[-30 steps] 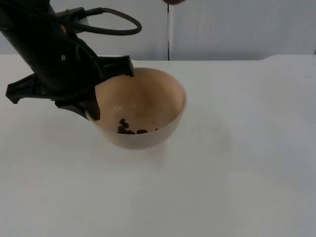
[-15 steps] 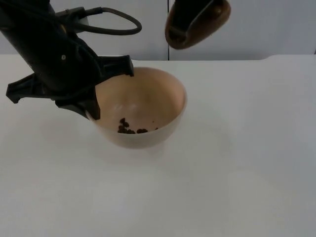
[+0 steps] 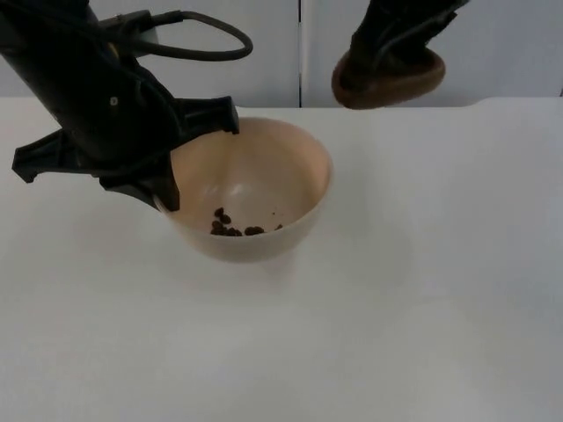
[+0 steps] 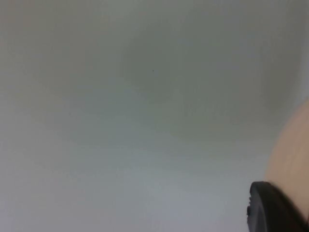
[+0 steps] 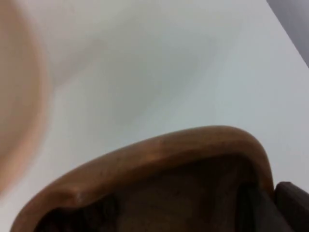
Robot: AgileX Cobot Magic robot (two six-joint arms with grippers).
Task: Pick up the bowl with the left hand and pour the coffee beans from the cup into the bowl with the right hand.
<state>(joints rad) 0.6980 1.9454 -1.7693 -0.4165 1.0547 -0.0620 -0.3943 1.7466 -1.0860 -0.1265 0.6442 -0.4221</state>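
- Left gripper (image 3: 201, 156), at the left of the top view: its jaws are clenched on the near-left rim of the bowl (image 3: 255, 189), one finger inside the wall and one outside. The bowl looks lifted off the tabletop (image 3: 422, 290), judging by the soft shadow beneath it.
- Bowl, centre-left of the frame: cream-coloured, mouth tipped slightly toward the camera, with a small cluster of coffee beans (image 3: 233, 227) lying at the bottom.
- Right gripper (image 3: 396, 40), upper right of centre: its jaws are grasping the brown wooden cup (image 3: 389, 81), which hangs high above the tabletop, beside the bowl and up-right of its rim. The right wrist view shows the cup's (image 5: 159, 183) dark inside; whether beans remain there I cannot tell.
- Judgement for the pour: bring the cup's lip over the bowl's middle before tipping, keep it low and tilt slowly, so beans land on the wall and slide down instead of bouncing out.
- The left arm should hold the bowl level and steady meanwhile.
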